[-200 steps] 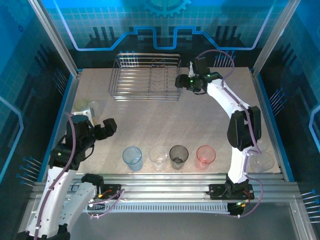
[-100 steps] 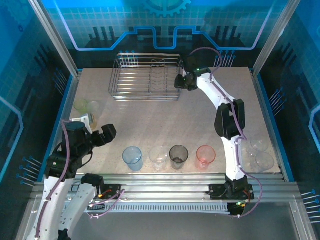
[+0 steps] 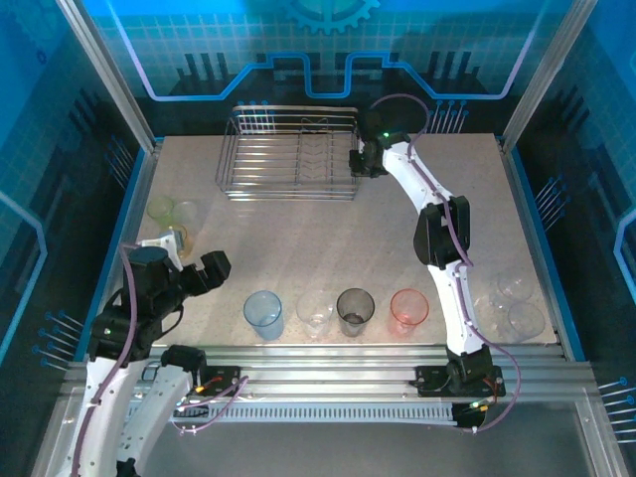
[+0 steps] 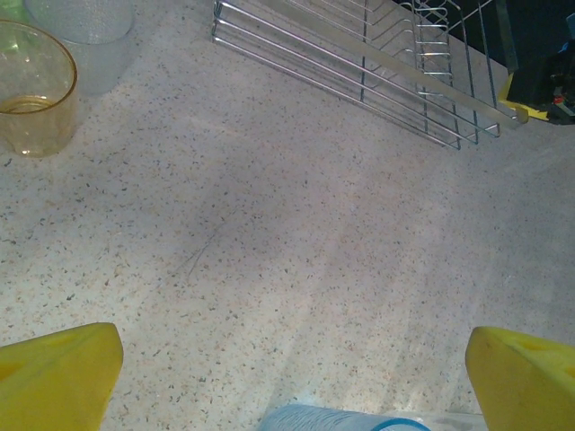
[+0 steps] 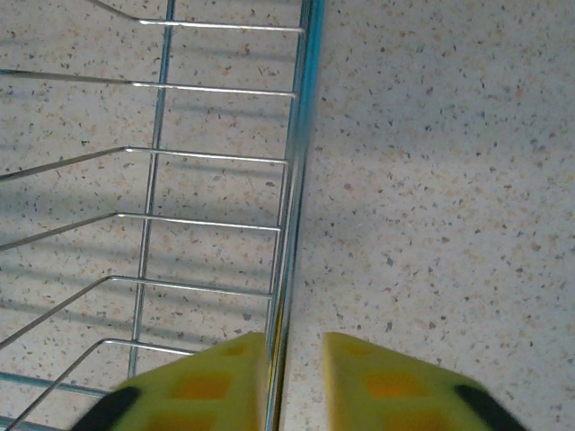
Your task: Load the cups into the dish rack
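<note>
From the overhead camera I see the rectangular silver wire dish rack (image 3: pixel 290 157) at upper centre. My right gripper (image 3: pixel 358 164) is at the rack's right end. Along the lower centre stand four translucent plastic tumblers in a row: pale blue cup (image 3: pixel 263 311), clear cup (image 3: pixel 314 311), smoky grey cup (image 3: pixel 355 307) and pink cup (image 3: pixel 408 309). A yellow-green cup (image 3: pixel 162 209) sits at mid-left, above my left gripper (image 3: pixel 204 270).

On the left wrist camera the left gripper (image 4: pixel 293 359) has its jaws spread wide. The pale blue cup's rim (image 4: pixel 332 420) is at the bottom edge, and the dish rack (image 4: pixel 377 72) is at upper right.

On the right wrist camera the right gripper (image 5: pixel 295 359) has a narrow gap between its jaws, with the rack's side wire (image 5: pixel 292 206) running into it. I cannot tell whether they pinch it.
</note>
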Robot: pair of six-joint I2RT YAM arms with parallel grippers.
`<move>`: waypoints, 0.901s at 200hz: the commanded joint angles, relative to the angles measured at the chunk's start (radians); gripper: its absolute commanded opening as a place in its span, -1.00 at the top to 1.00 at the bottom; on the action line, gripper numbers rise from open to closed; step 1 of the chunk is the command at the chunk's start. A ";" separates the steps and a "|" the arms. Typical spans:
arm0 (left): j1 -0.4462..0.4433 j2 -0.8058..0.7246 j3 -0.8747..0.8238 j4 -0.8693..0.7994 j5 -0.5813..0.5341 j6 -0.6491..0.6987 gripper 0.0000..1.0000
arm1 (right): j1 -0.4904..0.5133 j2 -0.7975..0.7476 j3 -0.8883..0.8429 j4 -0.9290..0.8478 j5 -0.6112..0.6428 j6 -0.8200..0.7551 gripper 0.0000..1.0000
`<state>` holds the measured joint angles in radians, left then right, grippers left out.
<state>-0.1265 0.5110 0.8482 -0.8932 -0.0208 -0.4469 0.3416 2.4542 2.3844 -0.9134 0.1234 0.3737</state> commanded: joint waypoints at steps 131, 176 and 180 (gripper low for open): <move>-0.004 -0.038 0.017 -0.044 -0.020 -0.073 -0.98 | -0.048 -0.685 -0.928 0.195 0.065 -0.004 1.00; -0.004 -0.040 0.017 -0.035 0.019 -0.103 -0.98 | -0.065 -0.910 -1.226 0.248 0.061 0.048 1.00; -0.004 -0.040 0.014 -0.033 0.021 -0.104 -0.98 | -0.066 -0.925 -1.244 0.249 0.061 0.051 1.00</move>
<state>-0.1268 0.4828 0.8482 -0.9154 -0.0280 -0.5190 0.2890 1.6318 1.2289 -0.6975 0.1879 0.3817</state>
